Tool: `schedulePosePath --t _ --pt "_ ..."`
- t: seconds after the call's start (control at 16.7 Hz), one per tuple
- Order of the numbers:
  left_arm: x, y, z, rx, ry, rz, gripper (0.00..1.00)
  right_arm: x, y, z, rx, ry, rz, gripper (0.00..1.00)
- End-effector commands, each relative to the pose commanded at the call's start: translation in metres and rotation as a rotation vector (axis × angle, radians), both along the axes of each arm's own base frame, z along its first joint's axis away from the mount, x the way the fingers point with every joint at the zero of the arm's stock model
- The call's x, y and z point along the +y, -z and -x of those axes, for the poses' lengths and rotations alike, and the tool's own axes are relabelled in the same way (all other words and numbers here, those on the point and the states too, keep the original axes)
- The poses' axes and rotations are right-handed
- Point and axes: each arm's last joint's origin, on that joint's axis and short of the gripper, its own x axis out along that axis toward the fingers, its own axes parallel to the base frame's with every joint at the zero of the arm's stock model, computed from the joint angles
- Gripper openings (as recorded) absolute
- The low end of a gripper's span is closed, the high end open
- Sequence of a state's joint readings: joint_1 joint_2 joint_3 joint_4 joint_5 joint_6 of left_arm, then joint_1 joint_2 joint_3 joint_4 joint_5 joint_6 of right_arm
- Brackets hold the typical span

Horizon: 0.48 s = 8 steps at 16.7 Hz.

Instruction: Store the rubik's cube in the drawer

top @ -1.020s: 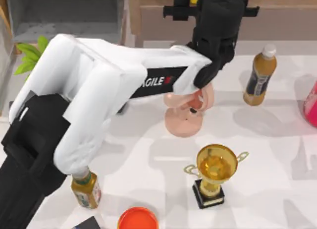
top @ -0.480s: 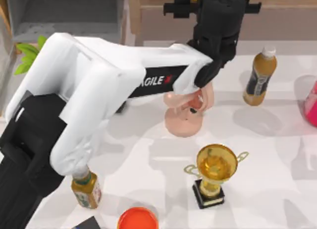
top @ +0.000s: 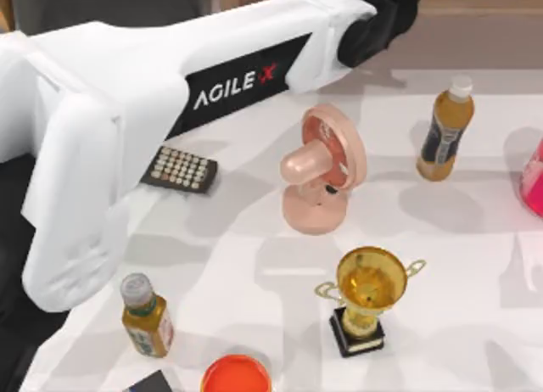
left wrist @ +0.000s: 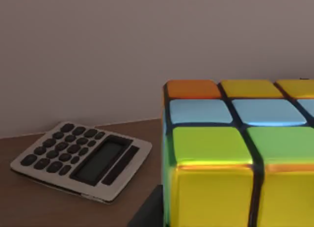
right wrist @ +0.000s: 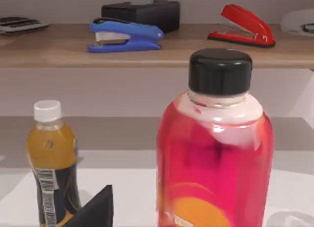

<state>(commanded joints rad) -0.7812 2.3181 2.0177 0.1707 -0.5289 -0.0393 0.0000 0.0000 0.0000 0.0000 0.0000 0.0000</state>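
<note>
The rubik's cube (left wrist: 235, 153), a small cube of orange, yellow, pale blue and green tiles split by dark grid lines, sits very close under the left wrist camera, above a brown wooden shelf (left wrist: 29, 202). It appears to be carried by the left tool; only a black fingertip of the tool is visible, so whether the fingers are clamped on it cannot be told. Just beside the cube, on the shelf, lies a flat silver calculator with dark keys (left wrist: 81, 160); a plain wall stands behind.

From above, the white left arm marked AGILE X (top: 170, 95) reaches across the far left of the tabletop (top: 475, 265), its black wrist at the far edge by the shelf. To do this step well, the arm should likely keep the cube level, swing slowly clear of the shelf and calculator, and line up squarely over the drawer before letting go.

The right arm is parked by a red-pink bottle with a black cap (right wrist: 213, 153).
</note>
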Motion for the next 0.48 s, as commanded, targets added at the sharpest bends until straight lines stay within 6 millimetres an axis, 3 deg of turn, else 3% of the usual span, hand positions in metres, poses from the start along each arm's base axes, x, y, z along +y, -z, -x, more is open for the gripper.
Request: schedulePosePath --t 0.24,0.48 --pt "0.021 -0.040 0.013 0.216 0.129 -0.133 0.00 0.000 0.000 0.000 0.000 0.000 0.000 1.00" --pt "0.071 -0.059 0.016 0.527 0.191 -0.295 0.00 0.000 0.000 0.000 0.000 0.000 0.000 1.00"
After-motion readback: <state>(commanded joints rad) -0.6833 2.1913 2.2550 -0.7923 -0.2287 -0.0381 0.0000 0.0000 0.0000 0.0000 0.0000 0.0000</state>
